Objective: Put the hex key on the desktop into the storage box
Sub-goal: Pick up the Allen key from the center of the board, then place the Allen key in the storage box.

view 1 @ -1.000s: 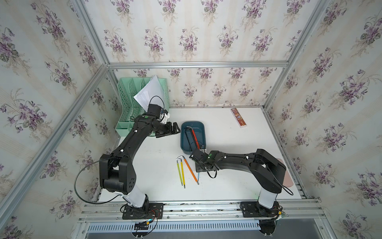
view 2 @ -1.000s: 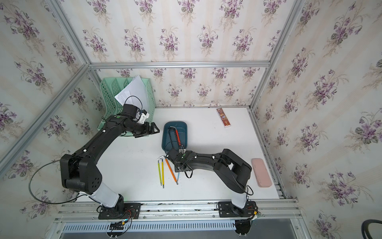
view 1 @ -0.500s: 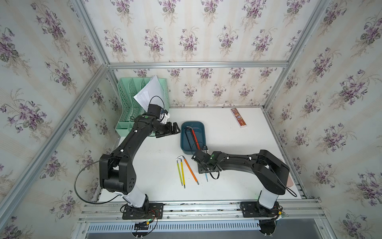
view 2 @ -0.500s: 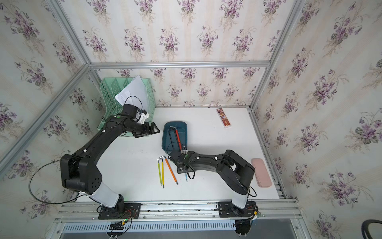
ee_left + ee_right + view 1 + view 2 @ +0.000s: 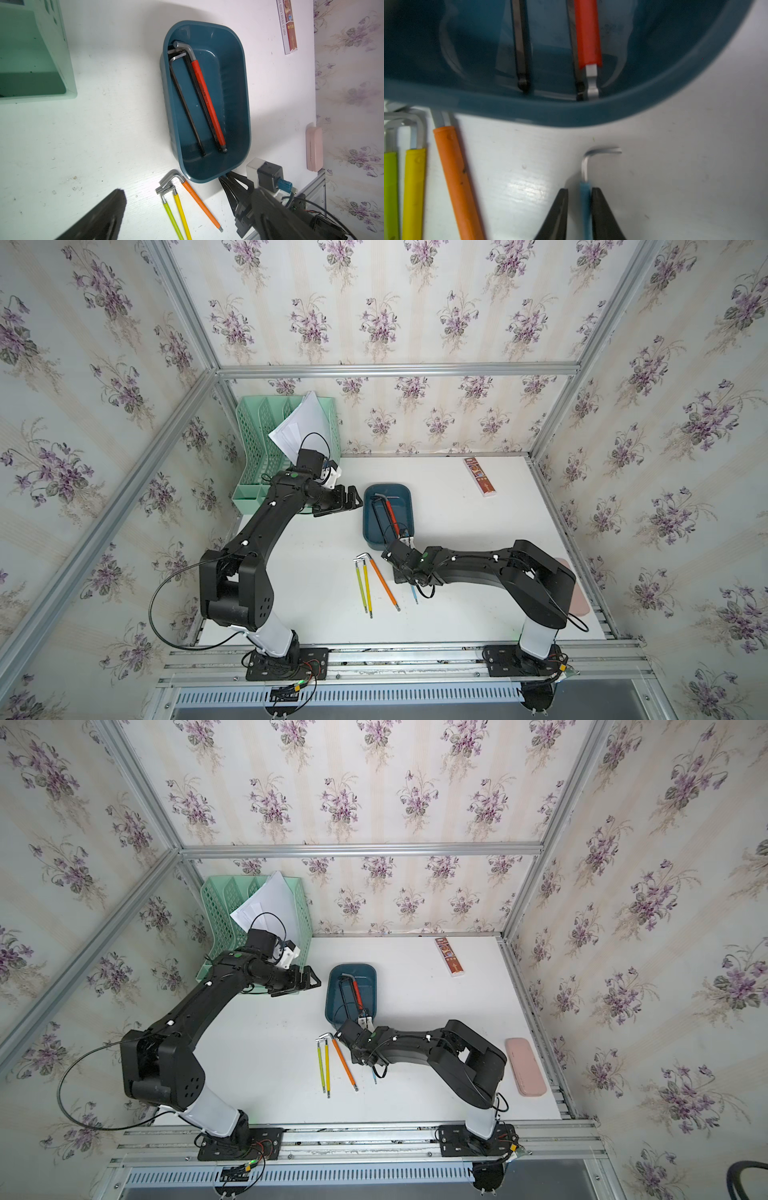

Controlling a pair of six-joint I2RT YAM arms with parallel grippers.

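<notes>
Right claw [image 5: 579, 207] narrower — astride blue hex key [image 5: 585, 199]

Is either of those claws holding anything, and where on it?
The right gripper is still closing on the blue hex key's sleeve, just below the bend. The left gripper holds nothing.

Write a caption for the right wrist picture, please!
Right end effector closing around thin blue-sleeved hex key beside dark teal plastic storage box.

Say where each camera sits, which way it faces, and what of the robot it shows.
Top views: high above the front rail, looking down on the desktop; both arms in both.
Left wrist: above the storage box; shows the left end effector's finger and the right arm.
Right wrist: low over the desktop, facing the box; right end effector around the blue hex key.
Shared: box, orange hex key.
</notes>
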